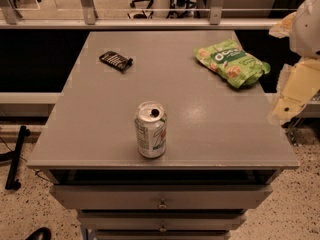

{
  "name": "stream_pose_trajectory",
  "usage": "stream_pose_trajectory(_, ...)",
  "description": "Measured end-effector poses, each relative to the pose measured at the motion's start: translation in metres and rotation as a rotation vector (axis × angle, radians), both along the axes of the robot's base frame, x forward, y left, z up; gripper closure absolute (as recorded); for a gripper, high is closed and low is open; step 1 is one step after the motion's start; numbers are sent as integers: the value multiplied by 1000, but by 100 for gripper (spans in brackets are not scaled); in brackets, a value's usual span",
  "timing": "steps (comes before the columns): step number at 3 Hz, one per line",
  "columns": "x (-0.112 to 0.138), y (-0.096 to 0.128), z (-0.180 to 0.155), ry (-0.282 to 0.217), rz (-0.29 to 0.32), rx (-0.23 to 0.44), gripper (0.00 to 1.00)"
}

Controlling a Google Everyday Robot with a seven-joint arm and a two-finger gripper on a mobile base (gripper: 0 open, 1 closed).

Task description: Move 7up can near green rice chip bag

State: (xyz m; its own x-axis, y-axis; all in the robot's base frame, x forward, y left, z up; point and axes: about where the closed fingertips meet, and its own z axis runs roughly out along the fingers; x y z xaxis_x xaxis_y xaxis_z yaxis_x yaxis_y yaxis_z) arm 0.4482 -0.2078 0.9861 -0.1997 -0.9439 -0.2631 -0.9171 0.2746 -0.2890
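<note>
Presently on record, one view, four entries.

1. 7up can (150, 129). Upright near the front edge of the grey cabinet top (215, 129), a little left of centre. Silver lid uppermost, with a dark opening showing. Free on every side and touched by nothing, so judged open to a grasp from the side or from above. Well apart from its destination.

2. Green rice chip bag (231, 63). Lying flat and crinkled at the far right corner, one end close to the right edge. Bare surface to its left and front, judged the likely landing area, since the right side leaves little room.

3. Dark flat object (116, 61). Far left of the top, well apart from both can and bag. No part in the task, and not on the straight line between them.

4. Gripper (286, 106). Pale, blurred, possibly only the lower end of the arm, hanging off the right edge of the cabinet, beside the bag's side and above floor level. Over neither item, holding nothing visible. Grip state: fully open.

Below: drawers (162, 196), the top one slightly ajar.

Stage, as a judgement: transfer not begun. Next call: reach leftward and forward to the can. Risk: tipping a light can on contact.
</note>
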Motion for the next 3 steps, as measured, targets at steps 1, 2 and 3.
stream_pose_trajectory(1, 0, 1, 0, -2, 0, 3, 0)
stream_pose_trajectory(2, 1, 9, -7, 6, 16, 75, 0)
stream_pose_trajectory(3, 5, 31, -25, 24, 56, 241, 0)
